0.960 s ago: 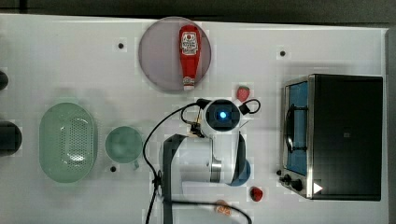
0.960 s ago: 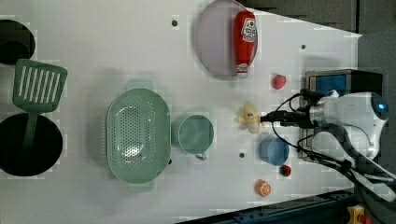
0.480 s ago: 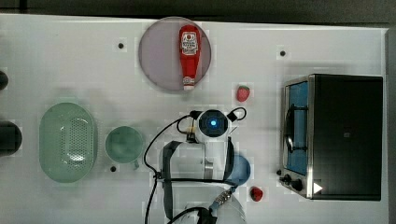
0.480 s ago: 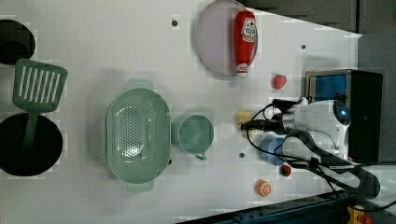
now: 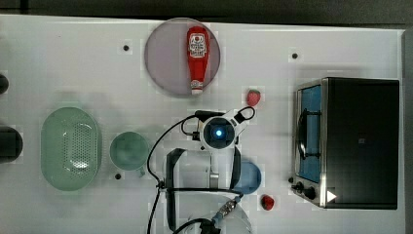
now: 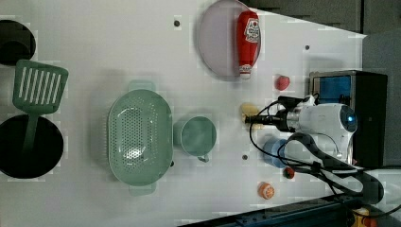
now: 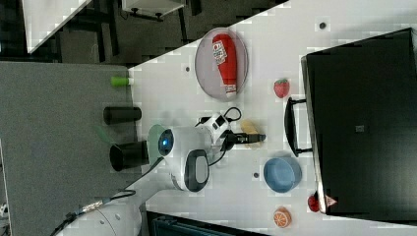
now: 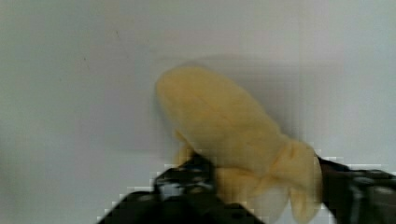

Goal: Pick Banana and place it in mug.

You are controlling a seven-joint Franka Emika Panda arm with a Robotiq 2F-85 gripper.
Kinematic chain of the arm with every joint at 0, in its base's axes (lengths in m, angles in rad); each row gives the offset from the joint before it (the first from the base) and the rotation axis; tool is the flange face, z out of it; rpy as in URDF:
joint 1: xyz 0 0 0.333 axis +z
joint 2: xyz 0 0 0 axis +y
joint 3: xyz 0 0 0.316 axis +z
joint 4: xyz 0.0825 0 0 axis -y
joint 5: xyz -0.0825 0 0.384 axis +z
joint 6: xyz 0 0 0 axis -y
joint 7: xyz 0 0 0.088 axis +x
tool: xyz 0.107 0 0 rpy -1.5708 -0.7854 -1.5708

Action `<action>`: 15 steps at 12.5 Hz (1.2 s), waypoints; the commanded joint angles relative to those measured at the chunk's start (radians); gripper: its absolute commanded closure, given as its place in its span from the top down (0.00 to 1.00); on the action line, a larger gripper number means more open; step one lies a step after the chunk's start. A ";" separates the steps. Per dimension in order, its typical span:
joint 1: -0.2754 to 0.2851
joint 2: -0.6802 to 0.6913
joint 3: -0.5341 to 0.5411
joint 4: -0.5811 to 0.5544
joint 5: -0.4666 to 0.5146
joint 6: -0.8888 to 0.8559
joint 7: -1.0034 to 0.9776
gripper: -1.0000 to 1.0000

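Gripper (image 8: 261, 186) stands open over the white table (image 6: 142, 47), one finger either side of the banana's (image 8: 233, 135) stem end, crossing its long axis; mug (image 6: 198, 136) lies to the left view's left.

Matt, soft-looking yellow banana (image 8: 233, 135); smooth white table (image 5: 73, 63); glossy plastic teal mug (image 5: 128, 151)
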 commanded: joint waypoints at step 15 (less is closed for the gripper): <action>-0.039 -0.645 -0.031 0.177 -0.018 -0.733 -0.019 0.31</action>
